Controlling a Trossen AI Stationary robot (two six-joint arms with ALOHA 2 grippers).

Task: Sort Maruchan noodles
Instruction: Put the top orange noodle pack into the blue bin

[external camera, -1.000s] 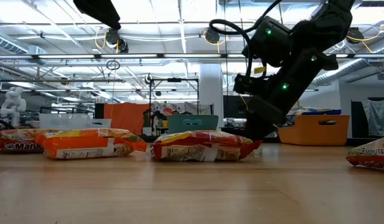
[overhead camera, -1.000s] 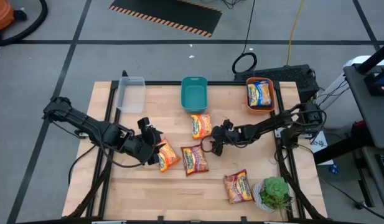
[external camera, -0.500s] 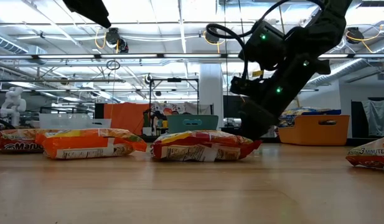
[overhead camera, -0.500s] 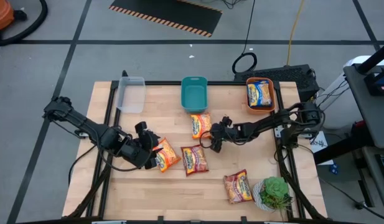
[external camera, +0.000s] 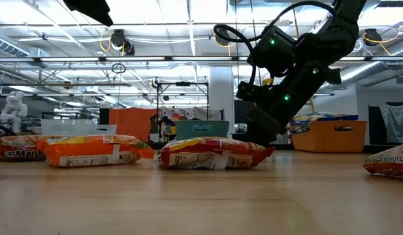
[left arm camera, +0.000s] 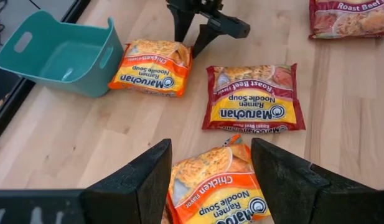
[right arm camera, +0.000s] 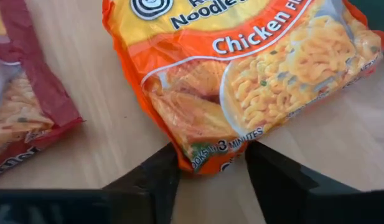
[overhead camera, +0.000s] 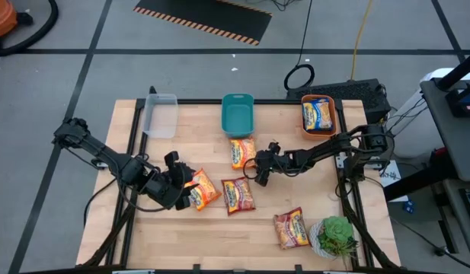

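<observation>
While the teal bin (overhead camera: 237, 114) sits at the back edge of the worktop (overhead camera: 166, 236), an orange chicken packet (overhead camera: 243, 151) lies just in front of it. The right claw (overhead camera: 257, 169) is low at the near end of this packet. Its two fingers (right arm camera: 148, 180) sit on each side of the packet's corner and are closing on the wrapper edge there. The packet is flat on the wood and touches the front of the teal bin.

A second orange chicken packet (overhead camera: 203, 189) lies to the left of the teal bin and nearer the front. The left claw (overhead camera: 187, 191) hovers high above this packet. Its fingers (left arm camera: 139, 180) are partly open, well above the packet, and I cannot see them squeezing it.

A red beef packet (overhead camera: 238, 195) lies flat in front of the teal bin, between the two claws. Another red packet (overhead camera: 291, 227) lies farther to the front and right, just beside a green potted plant (overhead camera: 335, 235).

An orange bin (overhead camera: 318, 115) stands to the right of the teal bin and has a yellow and blue packet (overhead camera: 317, 116) inside it. A clear bin (overhead camera: 159, 116) stands to the left of the teal bin.
</observation>
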